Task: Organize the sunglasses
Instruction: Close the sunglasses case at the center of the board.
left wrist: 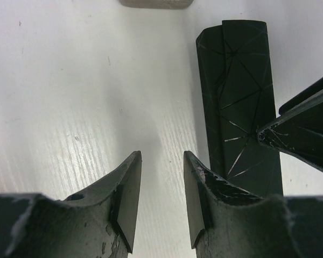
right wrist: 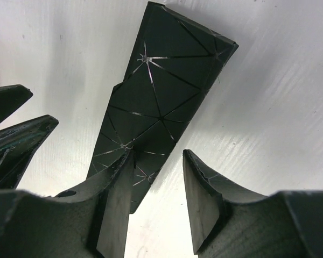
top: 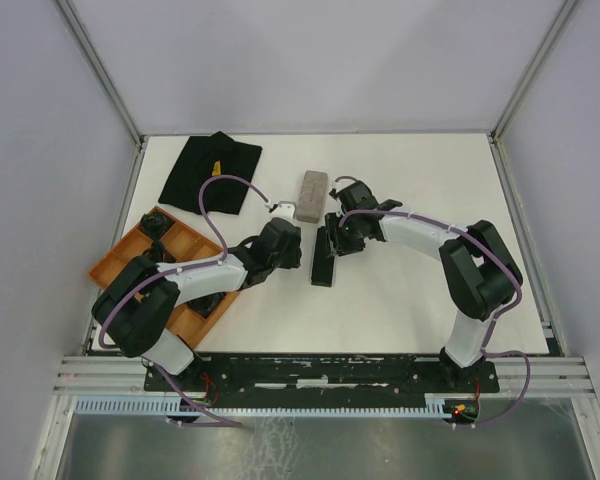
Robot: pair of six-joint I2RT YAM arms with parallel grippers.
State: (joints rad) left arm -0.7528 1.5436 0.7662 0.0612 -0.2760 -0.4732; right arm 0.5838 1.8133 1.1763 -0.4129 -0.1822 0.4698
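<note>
Neither pair of sunglasses shows clearly in any view. A dark item [top: 156, 226] lies in the far corner of the orange tray [top: 130, 250]; I cannot tell what it is. My left gripper [top: 292, 241] is open and empty over bare table [left wrist: 162, 156], just left of the black oblong case [top: 323, 258]. My right gripper [top: 333, 237] is open and empty at the case's far end; in the right wrist view [right wrist: 157, 153] its left finger overlaps the black case [right wrist: 161, 97]. The black case also shows in the left wrist view [left wrist: 239, 102].
A grey oblong case [top: 311, 196] lies just beyond both grippers, its edge visible in the left wrist view [left wrist: 156, 2]. A black cloth [top: 211, 171] lies at the far left. The tray sits under the left arm. The two grippers are close together, the right finger [left wrist: 307, 134] beside the case.
</note>
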